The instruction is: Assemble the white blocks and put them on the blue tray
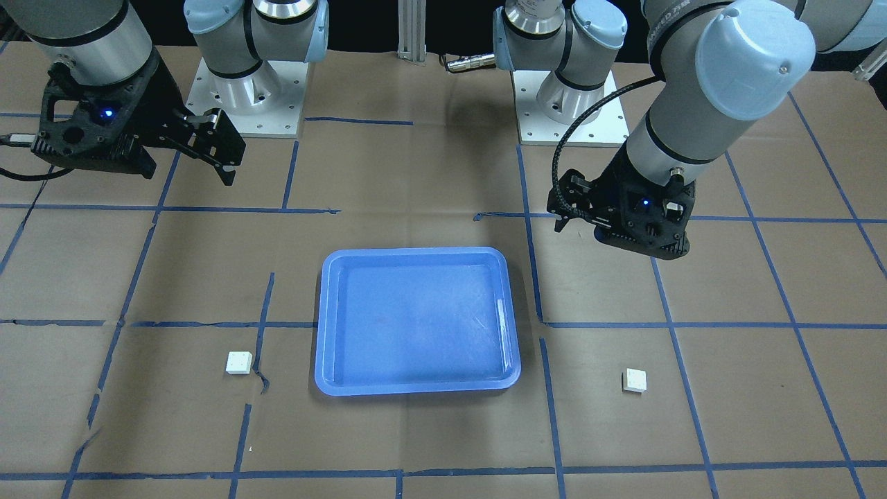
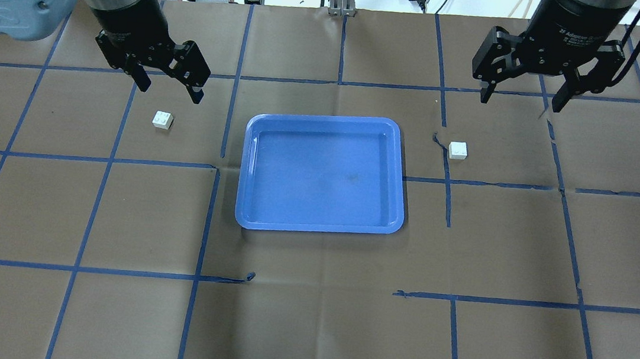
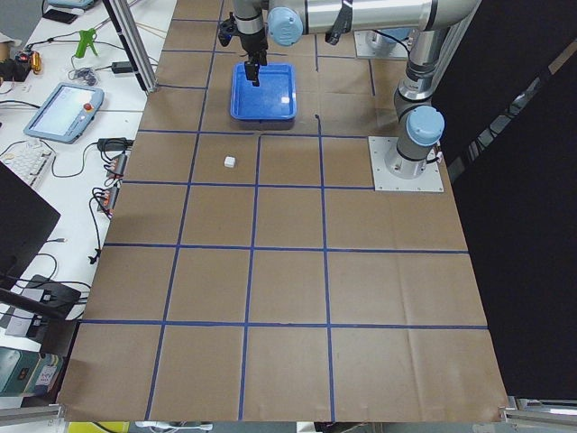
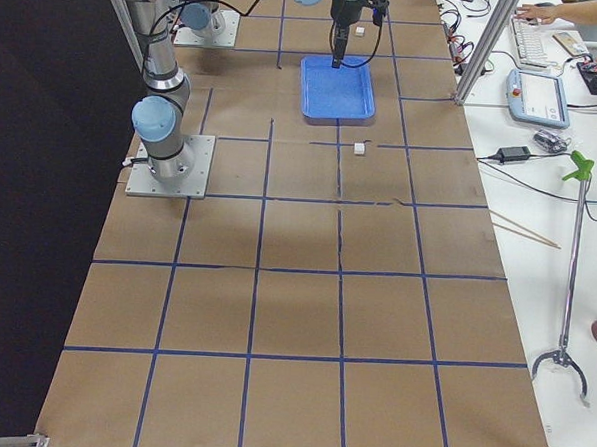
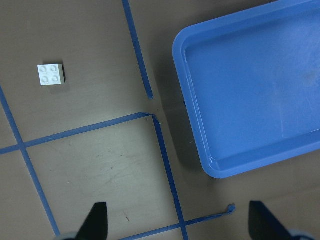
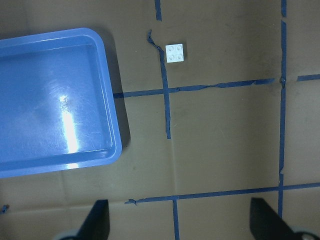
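Observation:
Two white blocks lie apart on the table, one on each side of the empty blue tray (image 2: 323, 174). The left block (image 2: 162, 120) sits just below my left gripper (image 2: 171, 91), which hangs open and empty above the table. The left wrist view shows this block (image 5: 51, 75) at the upper left and the tray (image 5: 250, 100) to the right. The right block (image 2: 458, 150) lies nearer the tray than my right gripper (image 2: 520, 103), which is open, empty and raised. The right wrist view shows this block (image 6: 175, 52) beside the tray (image 6: 112, 100).
Brown paper with a grid of blue tape lines (image 2: 339, 80) covers the table. The two arm bases (image 1: 249, 90) stand at the robot's edge. A side bench with a pendant (image 3: 63, 108) and cables runs along the far edge.

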`<act>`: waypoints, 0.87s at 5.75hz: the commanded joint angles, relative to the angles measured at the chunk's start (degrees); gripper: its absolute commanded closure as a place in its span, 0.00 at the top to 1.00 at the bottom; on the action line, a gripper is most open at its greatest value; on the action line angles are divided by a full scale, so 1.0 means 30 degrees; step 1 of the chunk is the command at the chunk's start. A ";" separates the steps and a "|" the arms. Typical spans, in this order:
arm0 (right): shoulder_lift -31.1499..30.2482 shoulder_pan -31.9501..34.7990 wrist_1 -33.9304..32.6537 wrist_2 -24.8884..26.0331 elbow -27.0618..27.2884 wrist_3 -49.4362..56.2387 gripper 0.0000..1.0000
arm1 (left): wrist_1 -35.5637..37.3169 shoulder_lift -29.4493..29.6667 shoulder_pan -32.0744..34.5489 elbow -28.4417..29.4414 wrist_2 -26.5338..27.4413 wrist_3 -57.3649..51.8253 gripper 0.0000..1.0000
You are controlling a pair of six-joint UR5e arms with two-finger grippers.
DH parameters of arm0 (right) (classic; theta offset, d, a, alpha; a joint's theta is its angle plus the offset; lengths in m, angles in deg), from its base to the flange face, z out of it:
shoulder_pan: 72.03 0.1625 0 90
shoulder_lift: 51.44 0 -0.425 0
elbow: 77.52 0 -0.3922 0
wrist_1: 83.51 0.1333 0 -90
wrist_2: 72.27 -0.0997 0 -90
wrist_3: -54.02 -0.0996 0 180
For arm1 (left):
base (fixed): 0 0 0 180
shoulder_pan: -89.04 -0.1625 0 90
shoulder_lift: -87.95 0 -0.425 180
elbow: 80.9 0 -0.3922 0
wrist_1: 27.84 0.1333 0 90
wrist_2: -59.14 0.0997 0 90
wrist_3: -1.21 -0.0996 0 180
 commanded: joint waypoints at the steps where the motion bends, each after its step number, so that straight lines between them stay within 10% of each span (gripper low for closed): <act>1: 0.0000 0.0000 0.0000 0.0000 0.0001 -0.0029 1.00 | 0.0000 0.0160 0.0000 -0.0015 0.0038 -0.0031 0.99; 5: 0.0000 0.0058 0.0059 0.0000 0.0001 -0.0293 1.00 | 0.0381 0.0367 -0.0029 0.0014 0.0039 -0.0149 0.99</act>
